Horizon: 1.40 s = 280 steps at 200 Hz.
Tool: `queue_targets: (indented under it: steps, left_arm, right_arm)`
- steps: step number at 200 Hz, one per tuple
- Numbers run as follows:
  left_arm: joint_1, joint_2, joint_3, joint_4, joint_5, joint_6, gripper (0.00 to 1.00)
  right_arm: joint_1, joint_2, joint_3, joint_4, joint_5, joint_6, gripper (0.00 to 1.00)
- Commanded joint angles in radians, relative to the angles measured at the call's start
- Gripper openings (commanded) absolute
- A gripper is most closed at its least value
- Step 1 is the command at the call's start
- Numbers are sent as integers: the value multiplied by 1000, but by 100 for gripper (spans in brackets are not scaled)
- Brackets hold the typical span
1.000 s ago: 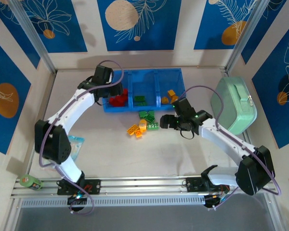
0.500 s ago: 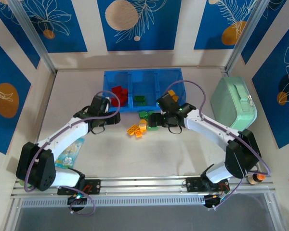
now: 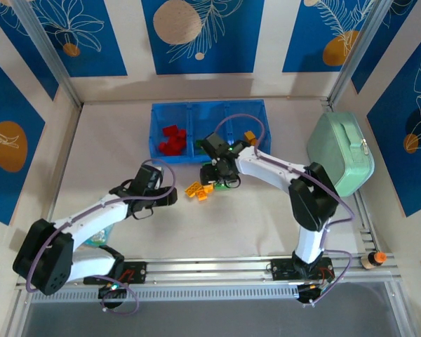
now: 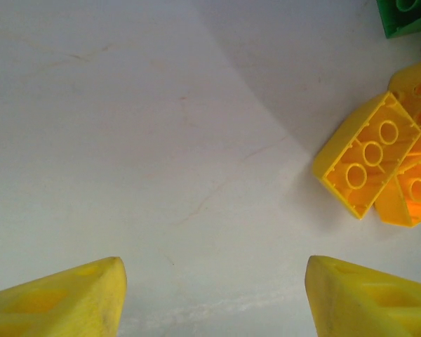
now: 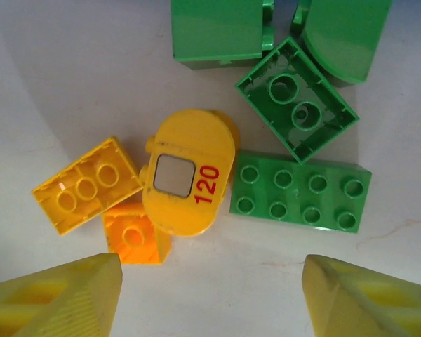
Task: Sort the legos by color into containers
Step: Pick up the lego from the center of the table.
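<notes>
The containers are one blue three-part tray [image 3: 156,133] at the back, with red legos [image 3: 172,139] in its left part and an orange one [image 3: 250,135] in its right. Loose legos lie in front of it. My right gripper [image 5: 212,281] hangs open just above them: a yellow piece marked 120 [image 5: 189,175], a yellow brick [image 5: 88,184], an orange brick [image 5: 133,235] and a green plate [image 5: 302,191]. My left gripper [image 4: 214,281] is open over bare table, left of an upturned yellow brick [image 4: 368,165].
A mint-green case [image 3: 340,154] stands at the right wall. A pale blue packet [image 3: 98,235] lies partly under the left arm. A small bottle [image 3: 372,260] sits by the right end of the front rail. More green bricks [image 5: 217,31] lie beyond the pile.
The left arm drew back from the tray's red compartment to the table beside the yellow bricks. The right arm swung left over the loose pile, its jaws narrowing.
</notes>
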Motion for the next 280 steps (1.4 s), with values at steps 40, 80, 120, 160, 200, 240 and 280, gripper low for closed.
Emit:
queue_targets:
  steps: [40,80,120,160,200,240,280]
  left_arm:
    - [-27,-88,-66,32,-11,-43,68]
    - [-28,-112,-82,19,-19,-43,68]
    - [-28,-112,-75,12,-29,-39,68]
    - [-28,-103,-77,15,-31,-40,67]
    - [-28,-102,-79,15,-36,-44,67]
    - [-27,-93,-74,16,-37,-39,67]
    - [-28,-85,-64,13,-41,-34,67]
  right_arm:
    - [27,175,140,-88,1,41,67]
    - [34,236,185,-92,-3,44,64]
    - [39,278,211,-104,15,47,59]
    - [49,298,239,-139,82,51,52]
    - [51,286,234,-154,106,60,46]
    - [52,280,244,-141,88,55,47]
    - [48,338,313,-161,67,51,51]
